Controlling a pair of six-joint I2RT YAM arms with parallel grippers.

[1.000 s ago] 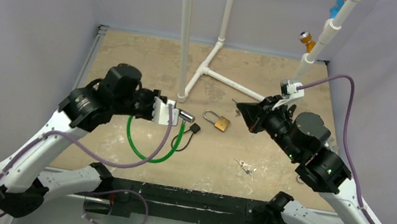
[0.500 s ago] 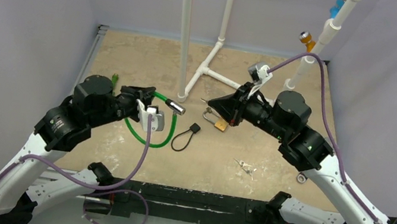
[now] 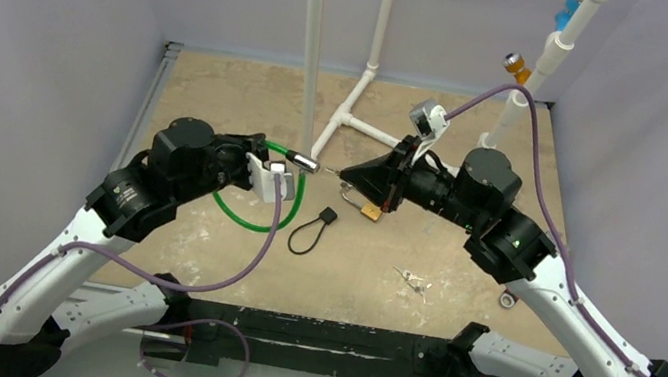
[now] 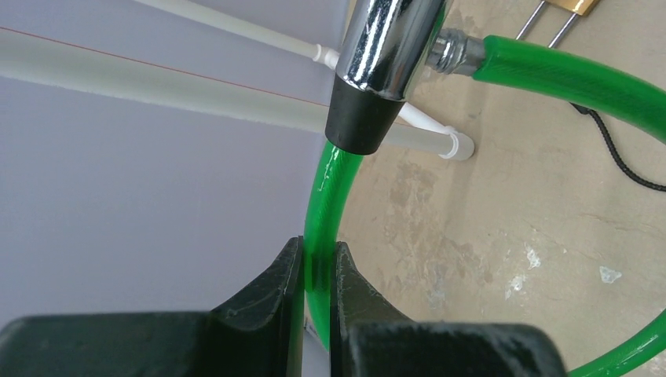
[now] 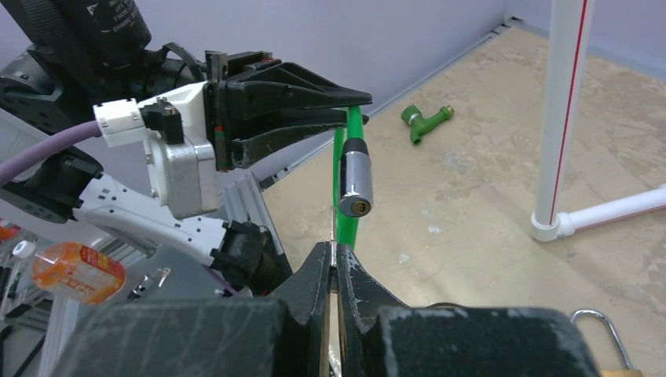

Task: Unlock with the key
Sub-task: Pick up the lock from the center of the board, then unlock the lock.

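While left gripper (image 4: 316, 253) jaws pinch green cable (image 4: 336, 177) tight, right gripper (image 5: 335, 255) jaws clamp key (image 5: 334, 236), tip near lock cylinder (image 5: 355, 182).

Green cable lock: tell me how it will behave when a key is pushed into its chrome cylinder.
The green plastic-coated cable lock probably flexes: it curves in a loop. The left gripper pinches the cable, not the chrome cylinder, so the cylinder may swing away under a push from the small metal key. The glossy coating could slip between the jaws.
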